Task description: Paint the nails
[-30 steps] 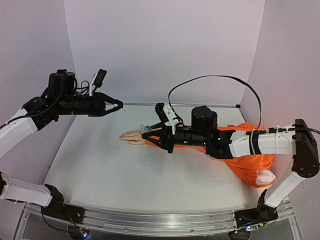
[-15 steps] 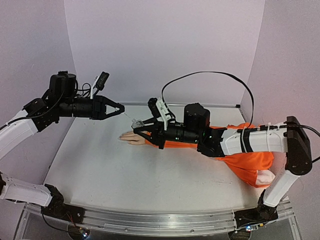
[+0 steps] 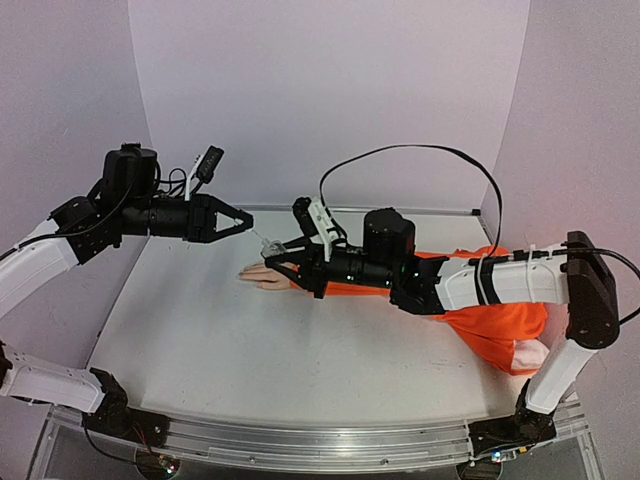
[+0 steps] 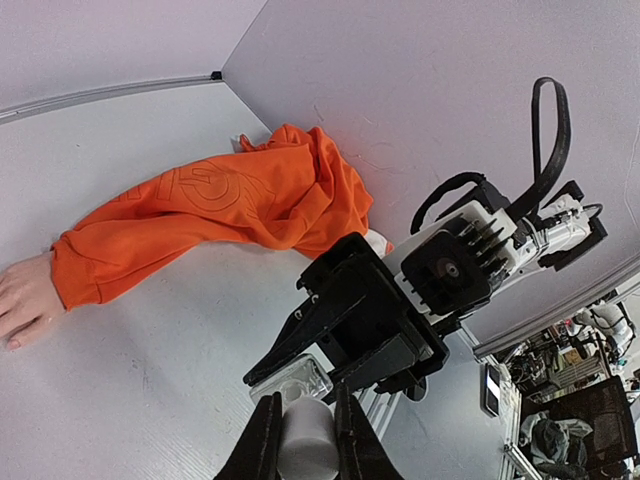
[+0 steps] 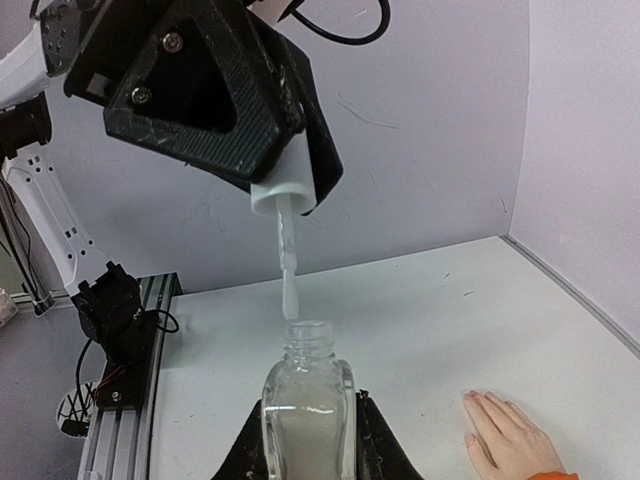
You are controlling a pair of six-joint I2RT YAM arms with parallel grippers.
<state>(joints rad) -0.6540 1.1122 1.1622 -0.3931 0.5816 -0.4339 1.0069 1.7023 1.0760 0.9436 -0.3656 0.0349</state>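
The pale mannequin hand (image 3: 262, 276) lies flat on the table, sticking out of an orange sleeve (image 3: 500, 320). Its tiny nails (image 5: 470, 399) show in the right wrist view. My right gripper (image 3: 281, 256) is shut on a small clear bottle (image 5: 308, 410), open-mouthed and held upright above the hand. My left gripper (image 3: 241, 222) is shut on the white cap (image 4: 307, 440), whose brush (image 5: 289, 270) hangs with its tip just above the bottle's mouth. In the left wrist view the bottle (image 4: 292, 382) sits right beyond the cap, with the hand (image 4: 25, 300) at the far left.
White walls close in the table at the back and both sides. The orange sleeve bunches at the right (image 4: 230, 200) under my right arm. A black cable (image 3: 420, 155) loops above the right arm. A metal rail (image 3: 300, 445) runs along the near edge.
My right arm has reached left with the bottle towards my left gripper. My left gripper has dipped slightly, and the brush tip now stands at the bottle's mouth.
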